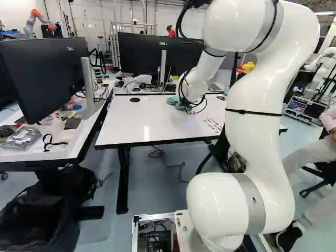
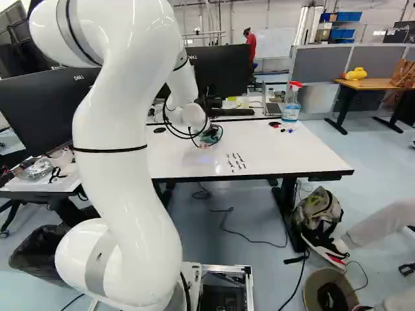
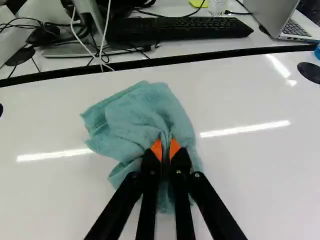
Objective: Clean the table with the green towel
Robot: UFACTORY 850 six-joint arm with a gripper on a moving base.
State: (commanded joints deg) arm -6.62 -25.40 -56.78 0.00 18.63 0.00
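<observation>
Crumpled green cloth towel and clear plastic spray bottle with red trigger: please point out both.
Green towel [image 3: 142, 117], wrist view, on its loose, spread folds.
Spray bottle [image 2: 291, 111], right base view, on its lower body.

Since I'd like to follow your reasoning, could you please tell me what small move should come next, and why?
I would probably slide the towel toward the base and rightward, onto the black marks. The gripper is shut on a fold of it, it lies spread on the table, and the marks are on the near side, outside the cloth.
</observation>
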